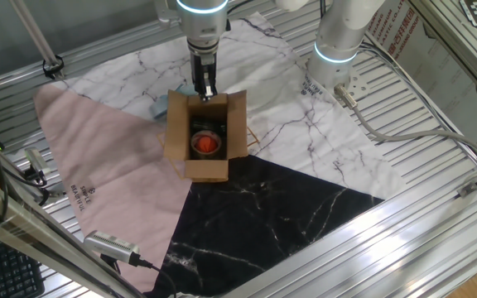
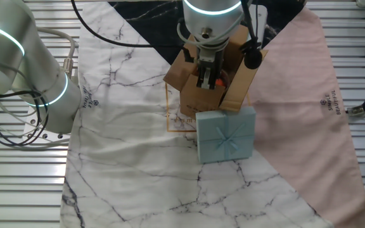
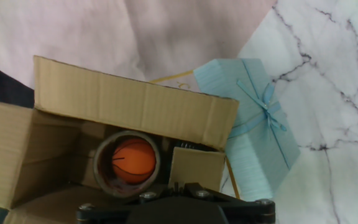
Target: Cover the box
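The jaws (image 1: 206,89) hang over the far rim of the box (image 1: 206,137), which stands with its flaps up on the patterned cloth (image 1: 305,149) covering the counter (image 1: 437,99). The jaws are clenched: one fixed view shows only dark fingers close together at the flap edge, and the hand view shows just the black base of the hand at its lower border. The hand view looks straight into the carton below the jaws, where an orange ball (image 3: 133,160) sits inside a brown tape roll (image 3: 127,163), with a black item beside it. The other fixed view shows what the first hides almost wholly: a pale blue gift box (image 2: 227,135) with a ribbon bow, standing just beside the carton on the side behind the jaws. The hand view confirms it touching or nearly touching the carton wall. A second arm (image 2: 24,69) stands off to the side.
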Controlling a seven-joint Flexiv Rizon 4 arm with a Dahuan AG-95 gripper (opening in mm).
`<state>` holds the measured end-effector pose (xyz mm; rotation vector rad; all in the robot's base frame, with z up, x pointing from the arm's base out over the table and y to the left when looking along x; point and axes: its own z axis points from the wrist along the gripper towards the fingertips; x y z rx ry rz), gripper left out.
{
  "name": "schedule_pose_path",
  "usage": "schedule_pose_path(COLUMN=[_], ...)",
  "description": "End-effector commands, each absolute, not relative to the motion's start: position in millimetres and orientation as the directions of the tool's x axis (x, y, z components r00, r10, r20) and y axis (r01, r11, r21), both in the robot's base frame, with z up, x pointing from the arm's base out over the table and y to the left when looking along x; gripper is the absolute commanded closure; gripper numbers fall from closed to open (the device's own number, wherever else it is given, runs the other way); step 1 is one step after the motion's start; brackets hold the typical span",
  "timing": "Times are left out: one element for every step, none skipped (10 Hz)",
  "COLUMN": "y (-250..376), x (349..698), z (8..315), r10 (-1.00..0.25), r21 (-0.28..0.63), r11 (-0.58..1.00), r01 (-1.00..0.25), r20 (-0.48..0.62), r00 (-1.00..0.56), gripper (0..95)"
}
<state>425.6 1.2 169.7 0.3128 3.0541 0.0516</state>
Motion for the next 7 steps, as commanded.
schedule_pose_path(y=[1.6,1.6,1.6,1.6,1.6,1.6,1.6], x=[426.0,426.0,426.0,426.0,426.0,426.0,426.0], z=[170.0,170.0,170.0,170.0,170.0,170.0,170.0], r10=[0.191,0.191,0.183,0.180,0.179,0.181,0.183], r21=[0.050,0.054,0.050,0.044,0.043,0.043,0.043], r11=[0.981,0.981,0.982,0.983,0.983,0.983,0.983], r01=[0.188,0.187,0.180,0.177,0.176,0.179,0.181], r20=[-0.067,-0.065,-0.066,-0.068,-0.068,-0.068,-0.068], r00=[-0.979,-0.980,-0.981,-0.981,-0.981,-0.981,-0.981], gripper=[95.0,95.0,95.0,95.0,95.0,95.0,95.0])
